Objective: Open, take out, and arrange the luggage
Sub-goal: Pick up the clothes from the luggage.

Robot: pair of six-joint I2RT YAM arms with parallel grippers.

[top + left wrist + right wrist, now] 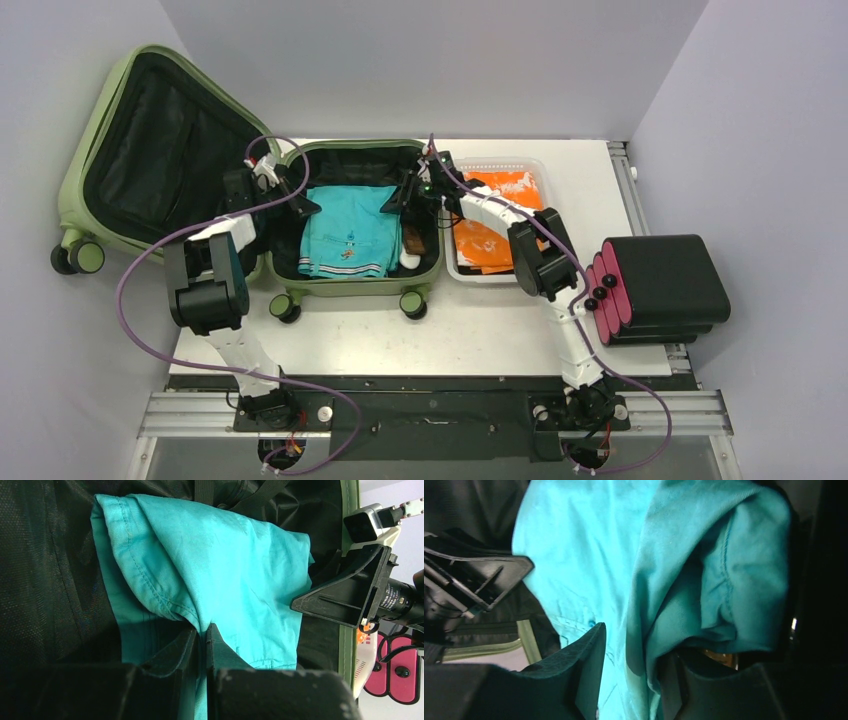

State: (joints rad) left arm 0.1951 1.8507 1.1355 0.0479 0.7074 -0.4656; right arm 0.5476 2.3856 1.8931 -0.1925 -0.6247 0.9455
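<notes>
Grey walls around a white tabletop. At its far left edge, olive-green luggage, lid open. Seemingly the taking-out step: left gripper pinched shut on teal garment, right gripper half open astride a fold. Next, probably: close right jaws, lift together.

White basket, perhaps orange cloth inside; black case.

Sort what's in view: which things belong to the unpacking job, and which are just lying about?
Job: luggage, turquoise garment inside it, left tool pinching that garment, right tool straddling it.
Lying about: black case with pink side, white basket holding orange cloth.
</notes>
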